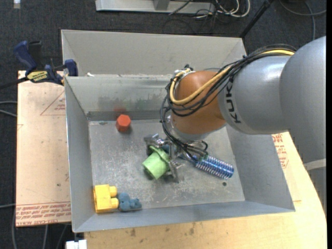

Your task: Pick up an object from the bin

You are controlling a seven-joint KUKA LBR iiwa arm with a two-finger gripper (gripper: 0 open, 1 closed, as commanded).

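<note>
Camera view, looking down on the grey metal bin (77, 154). The KUKA arm (280, 92) enters from the right, and its wrist, capped by an orange cover (199, 108) with yellow and black cables (249, 61) looped over it, hangs above the middle of the bin floor. The gripper (167, 162) is lowered to the floor just below that cover, in the centre of the bin.

The light green cylinder (153, 166) lies on its side right against the gripper's left flank, touching or very nearly touching the metal parts. From this angle one cannot tell whether the gripper is open or closed, nor whether the cylinder is actually clasped, since the wrist hides most of the mechanism.

Just to the right of the gripper lies a blue bristled brush (215, 166), set at a slant with its inner end tucked under the wrist.

A small red hexagonal block (123, 123) sits apart near the back wall, left of centre.

In the front left corner a yellow toy brick (105, 197) rests on the floor, with a lumpy blue-grey piece (128, 203) touching its right side. Both are well apart from the gripper.
</note>
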